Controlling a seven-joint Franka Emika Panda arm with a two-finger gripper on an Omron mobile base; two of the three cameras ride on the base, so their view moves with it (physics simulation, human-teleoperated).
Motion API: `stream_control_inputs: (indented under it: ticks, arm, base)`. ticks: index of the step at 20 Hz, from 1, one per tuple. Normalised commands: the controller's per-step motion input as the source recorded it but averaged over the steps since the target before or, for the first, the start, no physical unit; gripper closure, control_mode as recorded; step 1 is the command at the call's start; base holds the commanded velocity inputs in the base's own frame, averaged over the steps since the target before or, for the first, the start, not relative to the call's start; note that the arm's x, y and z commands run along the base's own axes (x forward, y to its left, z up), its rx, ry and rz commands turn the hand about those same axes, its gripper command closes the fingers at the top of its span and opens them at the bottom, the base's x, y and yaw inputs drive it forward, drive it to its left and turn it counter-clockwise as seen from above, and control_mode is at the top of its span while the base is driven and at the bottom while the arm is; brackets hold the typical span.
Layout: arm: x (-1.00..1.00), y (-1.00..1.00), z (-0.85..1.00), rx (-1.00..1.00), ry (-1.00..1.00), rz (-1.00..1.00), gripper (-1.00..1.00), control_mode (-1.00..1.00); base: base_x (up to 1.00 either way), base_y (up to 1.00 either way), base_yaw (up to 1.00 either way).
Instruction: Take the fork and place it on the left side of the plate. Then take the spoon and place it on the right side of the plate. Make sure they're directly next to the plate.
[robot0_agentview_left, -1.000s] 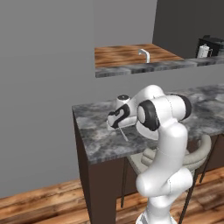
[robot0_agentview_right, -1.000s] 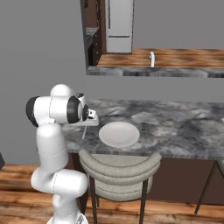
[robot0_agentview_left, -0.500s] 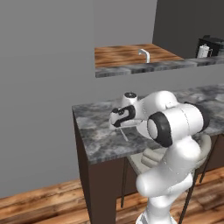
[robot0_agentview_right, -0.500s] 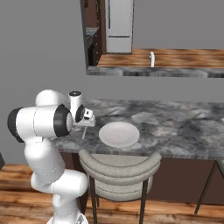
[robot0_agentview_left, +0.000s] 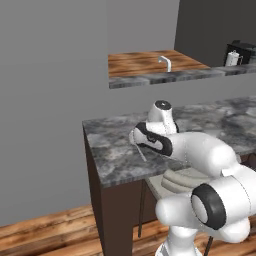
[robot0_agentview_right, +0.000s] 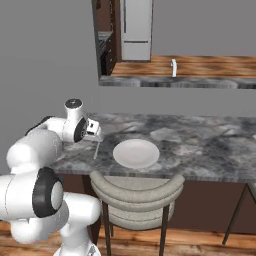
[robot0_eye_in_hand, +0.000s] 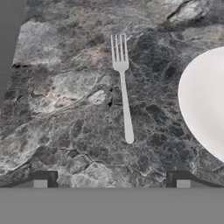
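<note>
- The slim silver-grey metal fork (robot0_eye_in_hand: 123, 89) lies flat on the dark marbled stone bench (robot0_eye_in_hand: 65, 109), tines pointing to the top of the hand view, handle running down toward the camera.
- Just right of it there, with a strip of bare stone between them, sits the plain round white plate (robot0_eye_in_hand: 205, 103); fork and plate are near but not touching.
- The fingers (robot0_eye_in_hand: 111, 183) stand wide apart, one dark tip (robot0_eye_in_hand: 40, 178) at the lower left and the other at the lower right, and nothing is between them; the fork's handle end lies above the gap.
- From the right base view, the gripper (robot0_agentview_right: 93, 131) hangs over the bench left of the plate (robot0_agentview_right: 136, 153), with the fork (robot0_agentview_right: 96, 149) a thin pale line on the stone below it.
- A grey cushioned chair (robot0_agentview_right: 136, 192) stands at the bench's front edge, under the plate.
- The spoon I cannot pick out.
</note>
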Motion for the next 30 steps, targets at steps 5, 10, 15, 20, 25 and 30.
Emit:
stream_control_inputs:
  ticks: [5, 10, 15, 20, 25, 30]
  arm:
    - [-0.84, 0.00, 0.92, 0.00, -0.19, 0.00, -1.00, -1.00]
    - [-0.97, 0.00, 0.95, 0.00, -0.18, 0.00, -1.00, -1.00]
    - [-1.00, -0.05, 0.85, 0.00, -0.17, 0.00, -1.00, -1.00]
    - [-1.00, -0.19, 0.51, -0.01, -0.13, 0.01, -1.00, -1.00]
    - [-0.73, -0.17, 0.09, 0.00, -0.04, 0.00, -1.00, -1.00]
    - [-0.16, 0.01, -0.13, -0.01, -0.01, 0.00, -1.00, -1.00]
  base:
    - [0.00, 0.00, 0.00]
    - [0.00, 0.00, 0.00]
    - [0.00, 0.00, 0.00]
    - [0.00, 0.00, 0.00]
    - [0.00, 0.00, 0.00]
    - [0.00, 0.00, 0.00]
